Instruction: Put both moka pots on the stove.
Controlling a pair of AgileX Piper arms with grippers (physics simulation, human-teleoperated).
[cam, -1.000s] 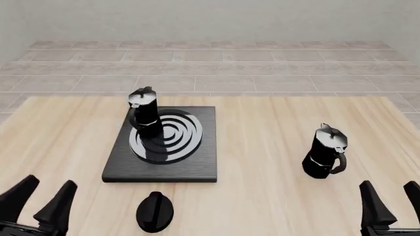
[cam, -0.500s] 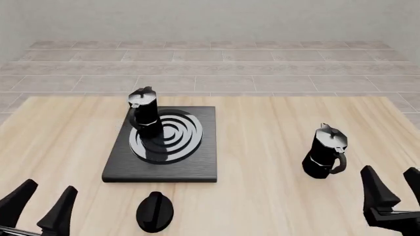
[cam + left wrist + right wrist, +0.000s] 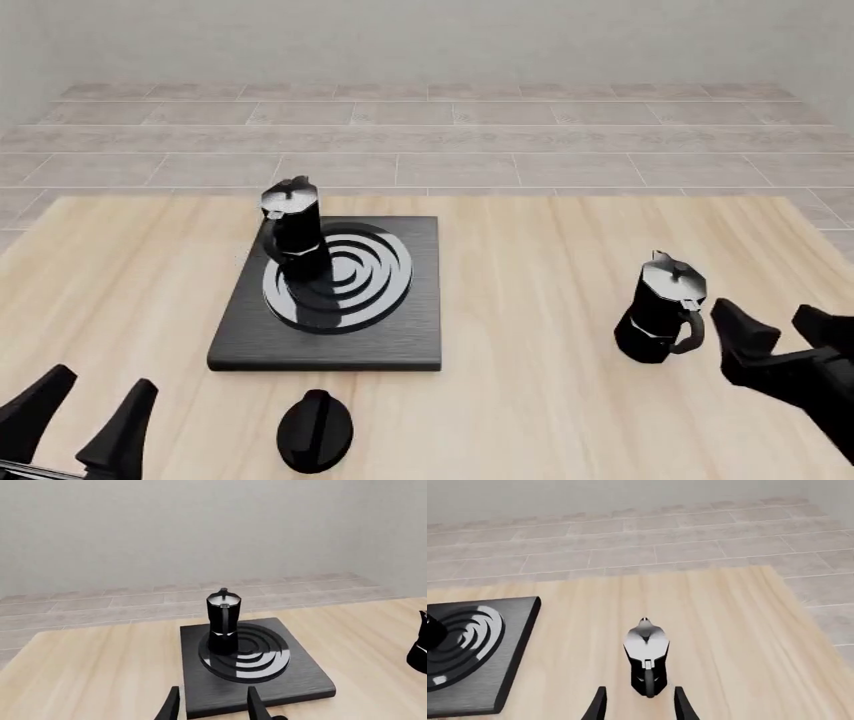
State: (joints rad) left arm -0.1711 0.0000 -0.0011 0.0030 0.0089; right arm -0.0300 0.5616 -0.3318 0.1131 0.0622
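Note:
One moka pot (image 3: pixel 292 238) (image 3: pixel 223 621) stands upright on the left part of the stove (image 3: pixel 400 335) (image 3: pixel 307 675), on its ringed burner. The other moka pot (image 3: pixel 661 310) (image 3: pixel 646 656) stands on the bare table at the right, its handle turned toward my right gripper (image 3: pixel 770 325). That gripper is open, just right of this pot and apart from it; in the right wrist view the handle is centred between its fingertips (image 3: pixel 598 702) but still some way ahead of them. My left gripper (image 3: pixel 83 415) is open at the near left edge, holding nothing.
A flat black round knob (image 3: pixel 315 430) lies on the table just in front of the stove. The wooden table's far edge (image 3: pixel 641 197) borders a tiled floor. The stove's corner (image 3: pixel 507 630) shows in the right wrist view.
My right gripper has risen from the near right corner and moved forward to the right-hand pot. The left gripper sank slightly lower at the near edge. Both pots stayed put.

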